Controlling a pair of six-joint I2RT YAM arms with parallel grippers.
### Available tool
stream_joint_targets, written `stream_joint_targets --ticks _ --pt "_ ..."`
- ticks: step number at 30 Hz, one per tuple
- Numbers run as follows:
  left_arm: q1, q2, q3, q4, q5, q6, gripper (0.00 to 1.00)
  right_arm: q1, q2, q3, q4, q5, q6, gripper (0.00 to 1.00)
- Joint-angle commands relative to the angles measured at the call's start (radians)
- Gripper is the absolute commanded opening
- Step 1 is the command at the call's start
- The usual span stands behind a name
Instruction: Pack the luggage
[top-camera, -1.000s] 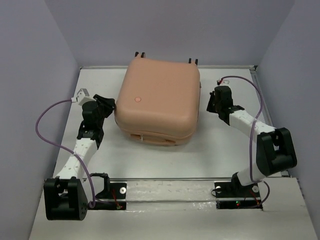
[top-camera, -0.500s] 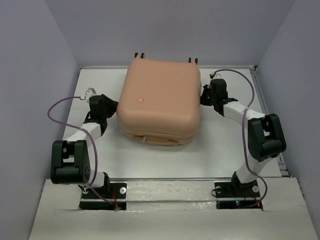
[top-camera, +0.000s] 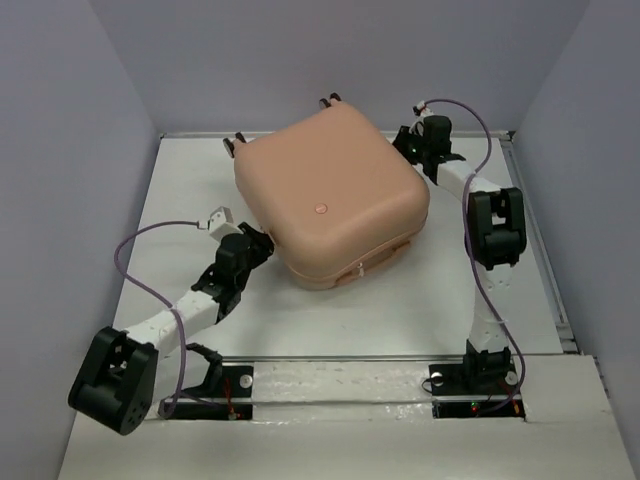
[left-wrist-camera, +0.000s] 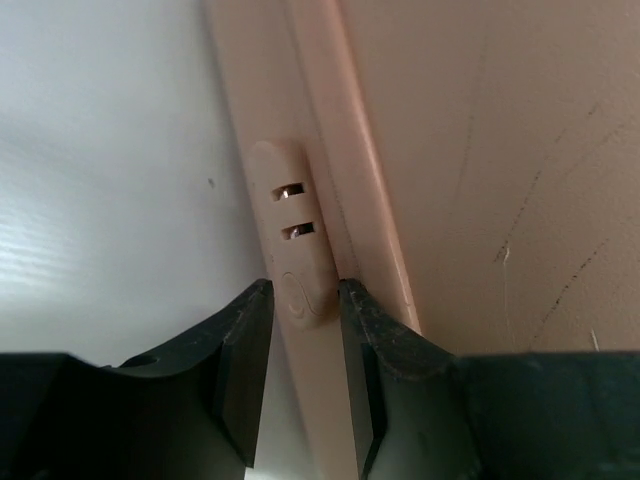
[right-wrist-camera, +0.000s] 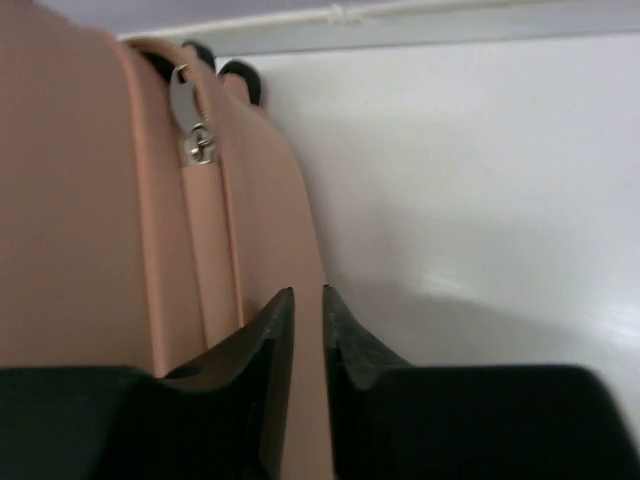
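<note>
From above, the closed luggage (top-camera: 330, 195) lay skewed mid-table, hiding both grippers' tips; the left wrist view showed the left gripper (left-wrist-camera: 305, 300) part-open, against its side by the lock panel; the right gripper (right-wrist-camera: 303, 300) stood barely parted at its zipper seam, grip unclear

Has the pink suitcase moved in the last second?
Yes. The suitcase has swung round on the table: its sides ran square with the back wall, now it sits skewed, with one wheeled corner pointing toward the wall and its right side farther back.
</note>
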Motion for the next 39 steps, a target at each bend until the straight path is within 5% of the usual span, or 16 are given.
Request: stream_joint_targets --ticks 1,6,9,17,21,25,26,27,31,33,37,39 --pt "-0.218 -0.147 -0.098 -0.026 0.036 -0.049 0.44 0.111 0.104 0.287 0.099 -0.406 0.241 0.29" --pt "-0.258 -0.371 -0.156 -0.113 -0.031 -0.042 0.44 0.122 0.178 0.425 0.069 -0.333 0.33 0.74" --pt "-0.257 -0.415 -0.129 -0.14 -0.057 -0.017 0.45 0.122 0.153 0.458 0.06 -0.27 0.346 0.86" --pt "-0.257 -0.386 -0.038 -0.15 -0.016 0.037 0.45 0.065 0.054 0.534 0.008 -0.227 0.32 0.92" --pt "-0.257 -0.392 -0.002 -0.157 -0.025 0.067 0.45 0.056 -0.11 0.423 -0.004 -0.213 0.203 0.93" --pt "-0.255 -0.386 0.04 -0.18 -0.039 0.092 0.44 0.056 -0.452 0.003 0.154 -0.175 0.103 0.74" --pt "-0.254 -0.386 0.041 -0.177 -0.038 0.093 0.44 0.056 -0.541 -0.251 0.208 -0.163 0.102 0.63" --pt "-0.254 -0.384 0.041 -0.178 -0.037 0.103 0.44 0.056 -0.724 -0.382 0.258 -0.153 0.1 0.41" --pt "-0.248 -0.392 0.06 -0.213 -0.059 0.142 0.45 0.056 -1.106 -0.905 0.401 -0.139 0.114 0.07" --pt "-0.246 -0.401 0.081 -0.25 -0.099 0.155 0.47 0.056 -1.26 -1.1 0.379 -0.141 0.12 0.07" --pt "-0.243 -0.386 0.106 -0.308 -0.087 0.165 0.7 0.056 -1.457 -1.287 0.317 -0.156 0.119 0.07" --pt "-0.242 -0.387 0.098 -0.325 -0.073 0.158 0.74 0.056 -1.497 -1.329 0.29 -0.156 0.125 0.16"
